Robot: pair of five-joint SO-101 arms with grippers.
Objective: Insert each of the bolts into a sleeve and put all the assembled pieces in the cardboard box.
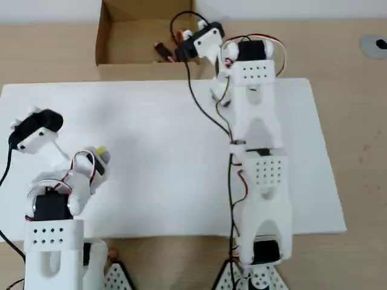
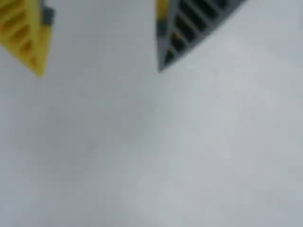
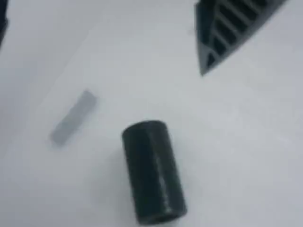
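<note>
Right gripper (image 3: 104, 52) spread wide, empty, over sleeve (image 3: 154, 172) lying flat on worktop (image 1: 151, 151); flat grey strip near, apart. Left gripper (image 2: 99, 71) wide, empty. Risk: off-centre pinch likely to roll sleeve away.

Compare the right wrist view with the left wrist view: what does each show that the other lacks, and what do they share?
Right wrist view: a dark sleeve lying on its side, with a small flat grey strip lying apart from it.
Left wrist view: a yellow finger of the left gripper, which is open.
Shared: the white mat underneath and one dark ribbed finger.
</note>
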